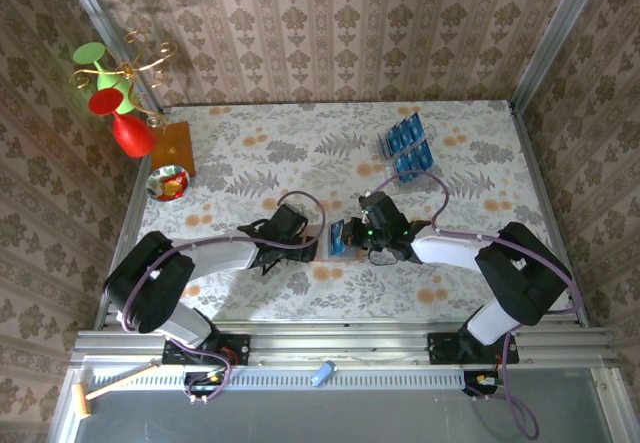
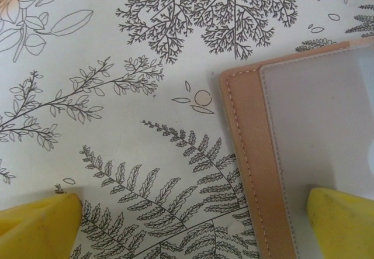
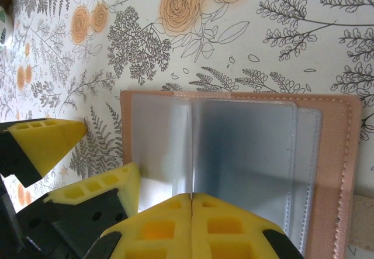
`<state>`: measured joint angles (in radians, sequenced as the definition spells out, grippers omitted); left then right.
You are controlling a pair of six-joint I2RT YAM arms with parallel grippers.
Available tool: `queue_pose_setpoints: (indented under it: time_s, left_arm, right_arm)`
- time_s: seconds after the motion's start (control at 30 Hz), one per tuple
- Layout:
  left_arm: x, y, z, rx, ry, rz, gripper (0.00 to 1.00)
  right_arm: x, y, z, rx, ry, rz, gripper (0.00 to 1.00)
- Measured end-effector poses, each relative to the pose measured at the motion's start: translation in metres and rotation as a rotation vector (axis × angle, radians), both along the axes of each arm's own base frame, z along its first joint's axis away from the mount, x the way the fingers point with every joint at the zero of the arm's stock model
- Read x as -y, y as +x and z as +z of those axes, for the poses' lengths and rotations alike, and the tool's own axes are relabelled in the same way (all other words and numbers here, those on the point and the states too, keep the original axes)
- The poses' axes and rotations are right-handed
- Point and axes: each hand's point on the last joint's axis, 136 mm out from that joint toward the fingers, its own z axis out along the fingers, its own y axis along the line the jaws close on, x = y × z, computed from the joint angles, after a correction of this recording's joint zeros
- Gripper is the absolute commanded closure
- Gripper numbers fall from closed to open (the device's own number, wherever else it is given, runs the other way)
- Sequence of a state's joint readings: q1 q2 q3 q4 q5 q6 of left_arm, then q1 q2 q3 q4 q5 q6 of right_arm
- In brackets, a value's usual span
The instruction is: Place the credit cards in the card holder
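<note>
The card holder (image 2: 250,148) runs off the left wrist view's right and bottom edges.

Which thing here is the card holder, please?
On the floral-patterned table, find where the left gripper meets the right gripper pinching a bright-blue plastic card. Under them lies a small salmon-brown leather-like wallet, open flat. Only it has stitched edges and clear pockets.

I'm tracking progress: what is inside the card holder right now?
The open card holder shows clear sleeves with no blue card visible inside. The right gripper, pinching a credit card, hides part of it.
</note>
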<state>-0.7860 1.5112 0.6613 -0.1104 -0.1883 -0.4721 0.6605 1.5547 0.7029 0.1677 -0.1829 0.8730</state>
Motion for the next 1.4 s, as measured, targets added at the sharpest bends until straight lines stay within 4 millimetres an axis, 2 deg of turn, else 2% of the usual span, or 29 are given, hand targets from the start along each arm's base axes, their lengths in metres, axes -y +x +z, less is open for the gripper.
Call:
queue_pose_setpoints:
  time_s: [0.3,0.5,0.6,0.87,1.1,1.4]
  left_arm:
    - [0.000,0.002,-0.001,0.008,-0.001,0.010,0.00]
    - [0.000,0.003,-0.001,0.009,0.001,0.011,0.00]
    - [0.000,0.002,-0.001,0.012,-0.001,0.012,0.00]
    - [-0.001,0.002,-0.001,0.023,-0.011,0.026,0.00]
    - [-0.003,0.001,-0.001,0.029,-0.020,0.036,0.00]
    - [-0.005,0.000,-0.001,0.030,-0.020,0.041,0.00]
  right_arm:
    - [0.007,0.003,0.003,0.000,-0.002,-0.014,1.00]
    - [0.024,0.000,-0.013,-0.031,-0.022,-0.044,1.00]
    - [0.026,0.001,-0.012,-0.031,-0.020,-0.050,1.00]
    - [0.023,0.004,0.004,0.010,0.015,-0.046,1.00]
    - [0.010,0.014,0.021,0.073,0.107,-0.034,1.00]
    - [0.002,0.020,0.011,0.090,0.172,-0.047,1.00]
